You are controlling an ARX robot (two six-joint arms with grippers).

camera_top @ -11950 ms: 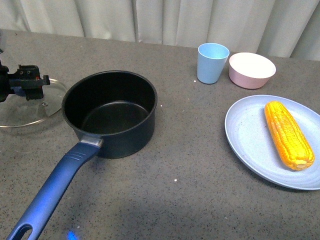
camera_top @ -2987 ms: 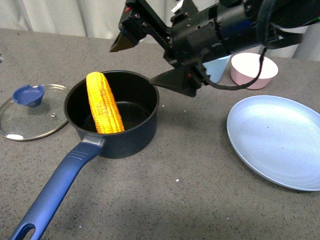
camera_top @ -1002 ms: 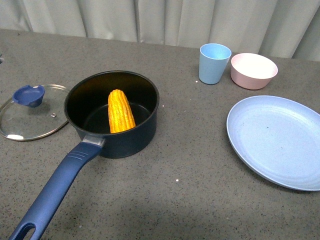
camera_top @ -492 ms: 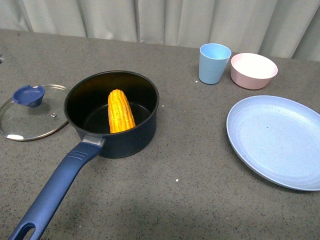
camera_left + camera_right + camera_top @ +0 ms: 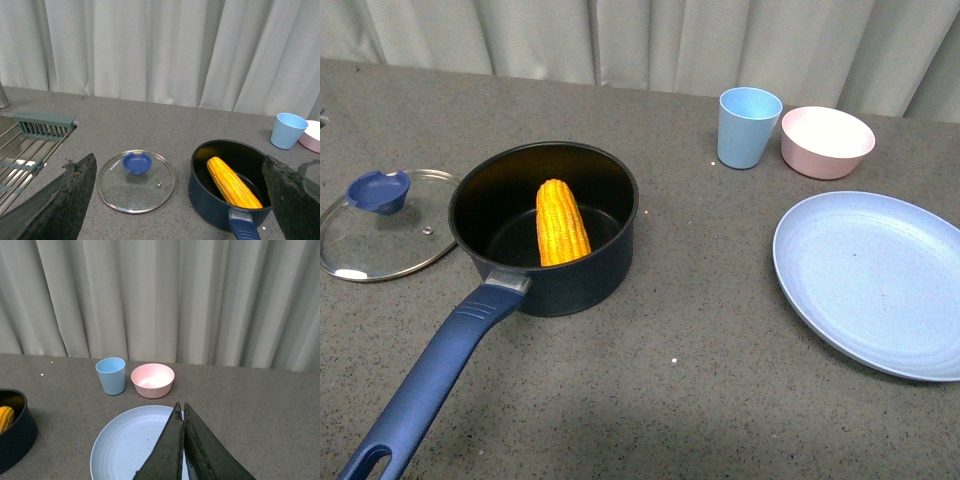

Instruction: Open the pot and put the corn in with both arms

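The dark navy pot [image 5: 605,270] stands open at the table's left, its long blue handle [image 5: 425,385] pointing toward me. The yellow corn [image 5: 562,222] lies inside it, leaning on the near wall; it also shows in the left wrist view [image 5: 232,182] and partly in the right wrist view [image 5: 5,417]. The glass lid [image 5: 375,225] with a blue knob lies flat to the left of the pot. Neither arm shows in the front view. My left gripper [image 5: 180,197] is open and empty, well back from the lid and pot [image 5: 210,197]. My right gripper [image 5: 181,412] is shut and empty, short of the blue plate [image 5: 125,447].
An empty light blue plate [image 5: 870,280] lies at the right. A light blue cup [image 5: 748,126] and a pink bowl [image 5: 826,140] stand at the back right. A sink with a metal rack [image 5: 27,145] lies left of the lid. Curtains hang behind the table.
Nothing has moved over the last second. Earlier the corn lay on the plate; the right arm then stood over the pot with the corn leaning on its rim, and has since left the front view.
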